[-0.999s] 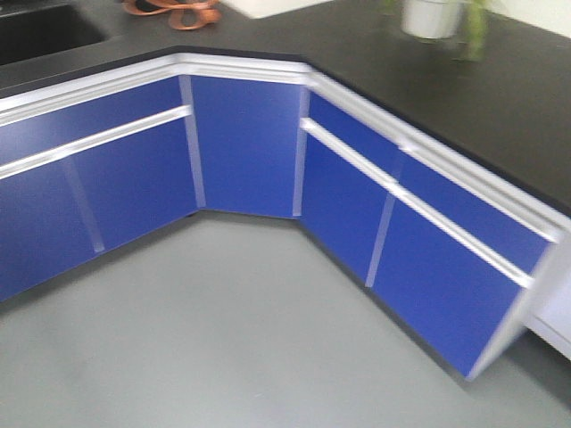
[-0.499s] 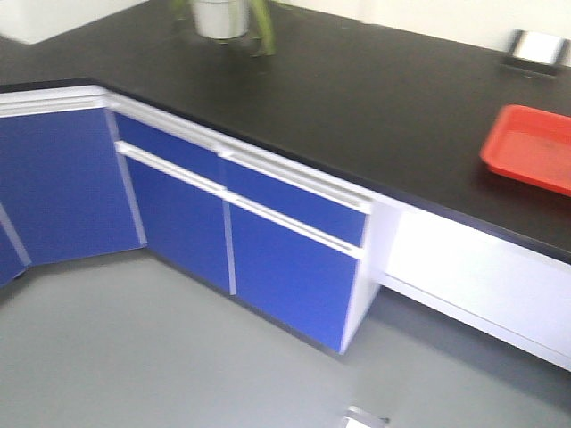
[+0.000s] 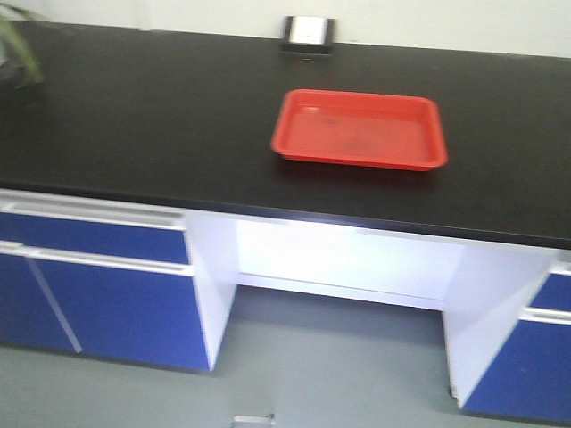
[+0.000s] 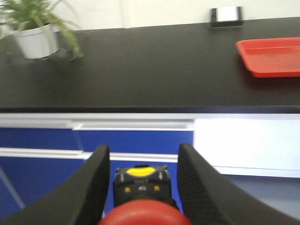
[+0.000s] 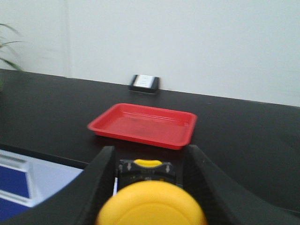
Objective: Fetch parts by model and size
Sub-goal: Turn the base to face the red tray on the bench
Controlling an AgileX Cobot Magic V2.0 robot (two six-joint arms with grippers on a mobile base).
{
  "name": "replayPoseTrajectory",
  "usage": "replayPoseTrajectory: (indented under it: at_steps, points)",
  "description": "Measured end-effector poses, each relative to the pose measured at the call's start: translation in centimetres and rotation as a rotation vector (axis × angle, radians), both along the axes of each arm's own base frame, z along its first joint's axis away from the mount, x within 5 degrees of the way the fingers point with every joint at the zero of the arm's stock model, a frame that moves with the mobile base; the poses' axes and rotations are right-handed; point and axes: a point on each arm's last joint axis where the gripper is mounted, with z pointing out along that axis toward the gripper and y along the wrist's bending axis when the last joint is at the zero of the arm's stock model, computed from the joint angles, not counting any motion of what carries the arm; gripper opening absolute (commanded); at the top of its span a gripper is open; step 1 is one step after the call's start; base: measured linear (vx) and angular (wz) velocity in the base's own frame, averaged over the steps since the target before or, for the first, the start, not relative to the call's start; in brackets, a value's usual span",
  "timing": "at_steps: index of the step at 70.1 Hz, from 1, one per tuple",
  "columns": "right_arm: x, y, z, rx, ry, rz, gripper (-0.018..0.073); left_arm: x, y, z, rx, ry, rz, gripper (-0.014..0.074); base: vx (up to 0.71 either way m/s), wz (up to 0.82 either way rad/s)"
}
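Observation:
My left gripper (image 4: 143,161) is shut on the red-capped push-button switch (image 4: 144,212), whose black base with a yellow tab shows between the black fingers (image 4: 91,183). My right gripper (image 5: 147,157) is shut on the yellow-capped push-button switch (image 5: 151,204), its dark base pointing away from the camera. Both are held in the air in front of the black countertop (image 3: 134,134). Neither arm shows in the front view.
A red tray (image 3: 359,127) lies empty on the countertop, also seen as the tray (image 5: 143,124) and tray (image 4: 272,56). A small black box (image 3: 309,31) stands by the wall. A potted plant (image 4: 35,33) is at the left. Blue cabinet doors (image 3: 107,294) flank a white knee recess (image 3: 343,267).
The front view has swung right along the counter: the corner cabinets have left the frame and the red tray now sits centred ahead, with the knee recess below it.

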Motion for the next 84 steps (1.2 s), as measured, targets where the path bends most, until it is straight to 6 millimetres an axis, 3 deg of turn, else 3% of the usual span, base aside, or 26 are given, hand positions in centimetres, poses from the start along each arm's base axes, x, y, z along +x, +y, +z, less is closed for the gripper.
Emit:
replayPoseTrajectory:
  at_steps: [32,84]
  points:
    - [0.00,0.00,0.00,0.000,0.000,0.000,-0.0008,0.00,0.00,0.00,0.000,0.000,0.000,-0.0007,0.11,-0.36]
    - [0.00,0.00,0.00,0.000,0.000,0.000,-0.0008,0.00,0.00,0.00,0.000,0.000,0.000,-0.0007,0.15,-0.01]
